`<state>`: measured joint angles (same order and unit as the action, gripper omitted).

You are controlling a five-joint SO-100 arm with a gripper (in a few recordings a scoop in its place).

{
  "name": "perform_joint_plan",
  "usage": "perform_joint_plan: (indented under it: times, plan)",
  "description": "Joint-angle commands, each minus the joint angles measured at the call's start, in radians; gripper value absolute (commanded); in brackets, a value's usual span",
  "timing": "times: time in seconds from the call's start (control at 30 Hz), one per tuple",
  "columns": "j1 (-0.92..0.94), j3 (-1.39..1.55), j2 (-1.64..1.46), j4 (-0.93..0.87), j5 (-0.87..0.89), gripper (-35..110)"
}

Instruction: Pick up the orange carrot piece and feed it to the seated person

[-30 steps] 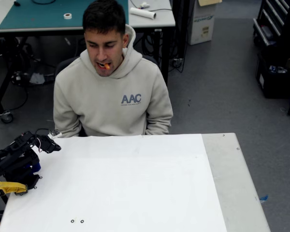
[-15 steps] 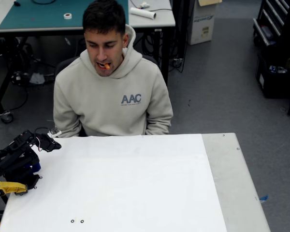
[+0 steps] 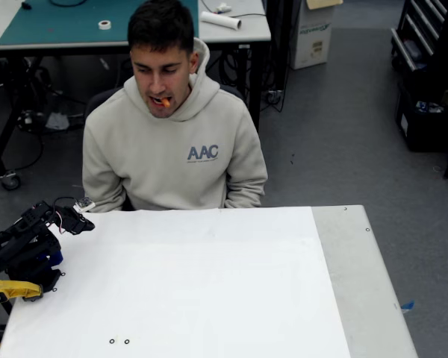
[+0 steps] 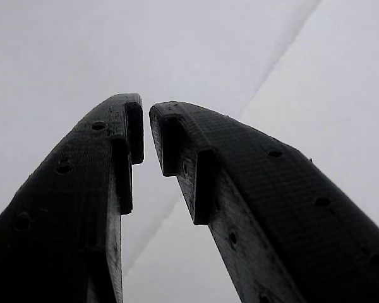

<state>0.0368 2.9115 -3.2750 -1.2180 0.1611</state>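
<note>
Carrot piece (image 3: 165,101) sits between the lips of the seated person (image 3: 172,142), so I judge the feeding done. Over the last second nothing has shifted, with my arm still at the left edge of the table (image 3: 209,283). My pincer (image 4: 146,129) is empty, its tips nearly together with just a thin slit between them, touching nothing, white table below.
</note>
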Motion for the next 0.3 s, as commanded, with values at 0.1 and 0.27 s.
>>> perform_joint_plan:
  times: [0.1, 0.27]
  plan:
    - [0.002, -0.014, -0.005, -0.018, 0.008, -3]
    - [0.000, -0.014, -0.020, -0.020, 0.008, -3]
